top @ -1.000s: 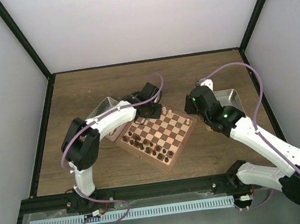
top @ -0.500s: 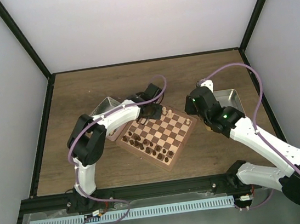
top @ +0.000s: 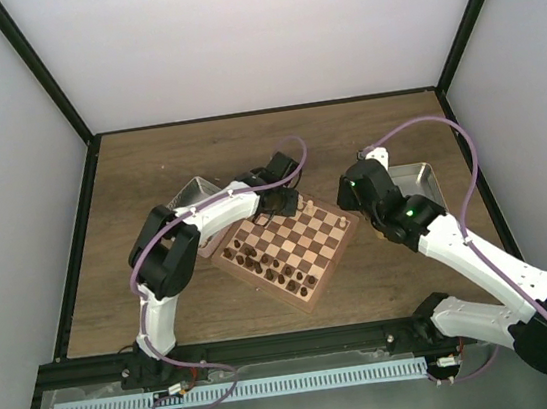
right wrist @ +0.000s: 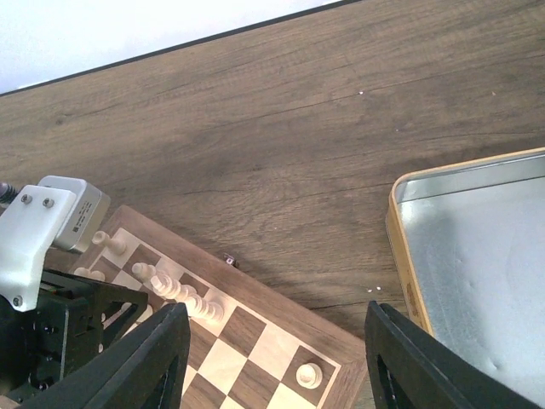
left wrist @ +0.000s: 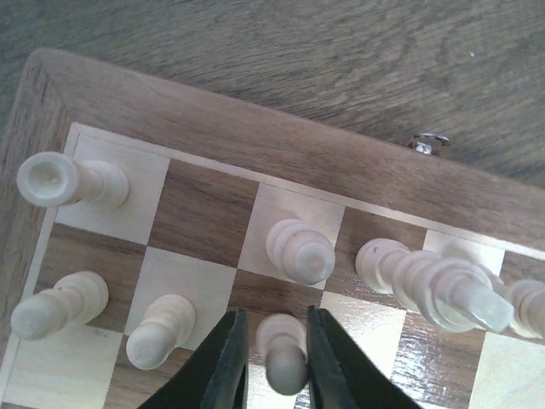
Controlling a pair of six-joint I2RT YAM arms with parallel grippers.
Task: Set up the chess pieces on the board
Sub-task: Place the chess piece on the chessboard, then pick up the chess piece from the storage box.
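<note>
Chess pieces (left wrist: 162, 331) stand on the board (left wrist: 255, 141) near its corner. One beige pawn (left wrist: 285, 366), at 6 o'clock from a taller piece (left wrist: 298, 251), sits between the left gripper's (left wrist: 274, 322) close-set fingers (left wrist: 223, 371); whether they pinch it is unclear. The right gripper (right wrist: 274, 328) hangs spread wide, holding nothing.

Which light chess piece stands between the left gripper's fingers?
The round-headed pawn lowest in the left wrist view; the others stand outside the fingers.

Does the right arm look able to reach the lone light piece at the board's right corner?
Probably yes: the open right gripper hovers near that piece, with nothing standing around it.
</note>
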